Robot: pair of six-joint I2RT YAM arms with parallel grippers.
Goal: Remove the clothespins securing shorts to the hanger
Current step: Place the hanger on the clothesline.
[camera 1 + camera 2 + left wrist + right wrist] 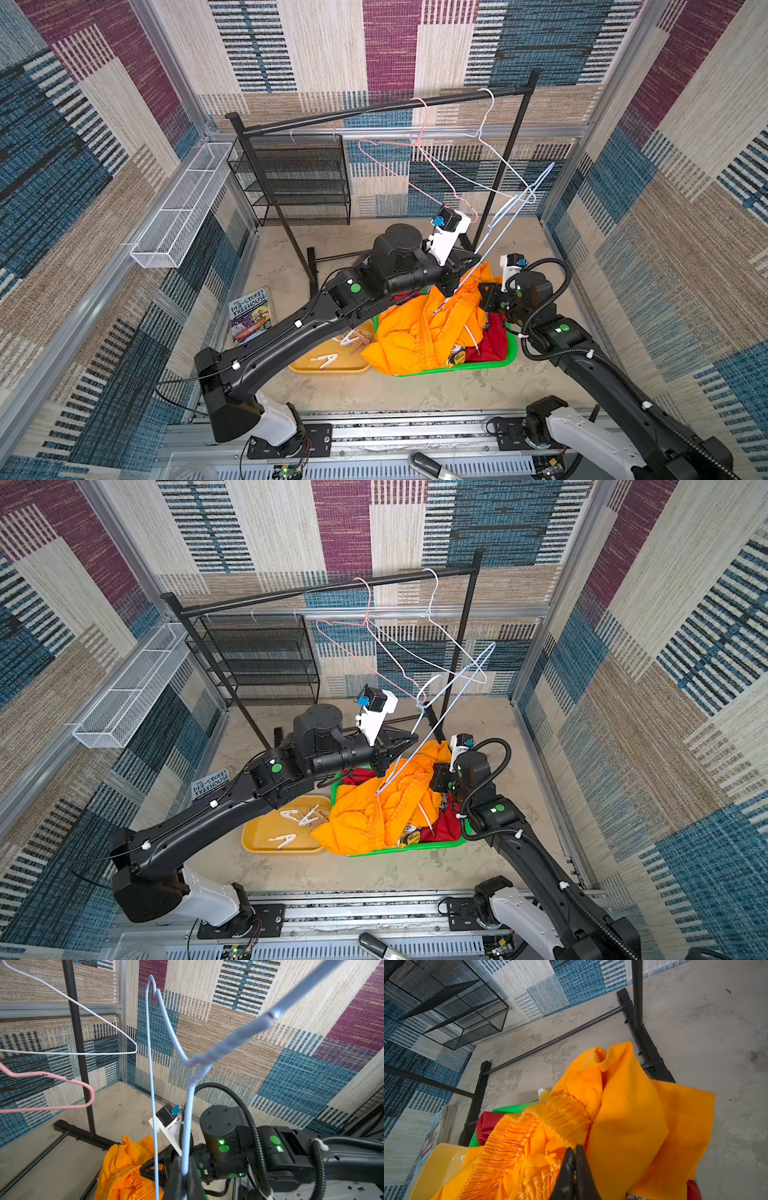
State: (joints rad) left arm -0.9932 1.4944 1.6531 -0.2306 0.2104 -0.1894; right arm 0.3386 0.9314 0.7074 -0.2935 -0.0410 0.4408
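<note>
On the mottled beige floor (415,395), a glossy yellow tray (332,369) holds loose white clothespins (283,840). Beside it a green tray (506,1109) is heaped with crumpled orange shorts (415,336), ribbed elastic uppermost, over red shorts (494,340). Above the heap the right gripper (575,1153) is pinched together at the orange cloth, any real hold unclear, while the left gripper (184,1178) clenches the thin wire of a pale blue hanger (228,1041) slanting up from the heap. Behind stand a black tube rack (374,111) with a pink hanger (91,1093) and a white hanger (83,1053), a black mesh shelf (299,183), and walls (390,50) of woven patchwork.
</note>
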